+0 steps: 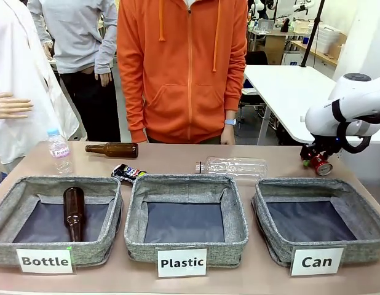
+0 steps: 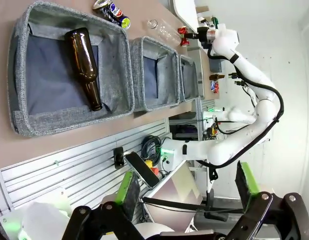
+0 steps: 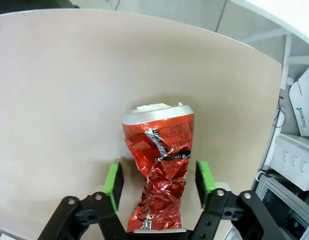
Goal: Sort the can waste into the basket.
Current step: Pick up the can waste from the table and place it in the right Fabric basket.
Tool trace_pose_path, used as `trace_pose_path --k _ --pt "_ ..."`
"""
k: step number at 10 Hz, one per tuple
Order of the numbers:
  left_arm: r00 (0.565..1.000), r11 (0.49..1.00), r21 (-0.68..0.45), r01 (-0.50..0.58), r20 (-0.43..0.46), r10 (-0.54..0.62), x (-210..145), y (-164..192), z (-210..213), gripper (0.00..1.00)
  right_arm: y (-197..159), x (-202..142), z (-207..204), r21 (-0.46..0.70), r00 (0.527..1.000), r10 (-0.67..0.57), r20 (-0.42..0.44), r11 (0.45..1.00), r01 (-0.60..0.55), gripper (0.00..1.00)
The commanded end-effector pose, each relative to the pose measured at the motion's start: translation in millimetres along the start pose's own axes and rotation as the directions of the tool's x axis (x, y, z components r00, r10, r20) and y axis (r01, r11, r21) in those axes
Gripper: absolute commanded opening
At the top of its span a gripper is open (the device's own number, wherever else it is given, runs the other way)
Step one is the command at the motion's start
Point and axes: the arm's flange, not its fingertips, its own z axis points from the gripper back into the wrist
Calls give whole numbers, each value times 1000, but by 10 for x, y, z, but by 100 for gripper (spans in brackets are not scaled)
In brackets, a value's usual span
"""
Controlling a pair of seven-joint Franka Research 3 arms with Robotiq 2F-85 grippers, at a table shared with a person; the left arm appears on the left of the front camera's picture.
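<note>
A crushed red can (image 1: 321,165) (image 3: 159,145) lies on the table at the far right, behind the grey basket labelled "Can" (image 1: 273,243). My right gripper (image 1: 314,160) (image 3: 158,182) reaches down over it, a green pad on each side of the can's crumpled waist. The jaws are partly drawn in, and a narrow gap still shows at each pad. A dark printed can (image 1: 127,173) (image 2: 112,10) lies on the table between the "Bottle" and "Plastic" baskets. My left gripper (image 2: 187,192) hangs open off the table, holding nothing.
A brown bottle (image 1: 73,212) lies in the "Bottle" basket (image 1: 5,246). Another brown bottle (image 1: 113,149), a clear plastic bottle (image 1: 236,166) and an upright water bottle (image 1: 59,150) are on the far table. The "Plastic" basket (image 1: 136,246) sits in the middle. A person in orange (image 1: 184,74) stands opposite.
</note>
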Motion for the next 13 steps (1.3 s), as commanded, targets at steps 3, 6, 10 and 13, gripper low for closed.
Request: trace_pose_path --k 3,6,10,13 --pt "1000 1000 2 -4 5 4 -25 -4 8 100 -22 49 -1 13 999 -7 37 1000 6 0" --pt "1000 1000 2 -4 5 4 -25 -4 8 100 -1 56 34 18 999 10 39 1000 -10 0" --pt "1000 1000 2 -4 5 4 -25 -4 8 100 6 -196 588 16 996 51 70 999 -52 0" --pt "1000 1000 2 -4 5 4 -25 -4 8 100 132 -1091 1858 70 936 313 164 942 -327 20"
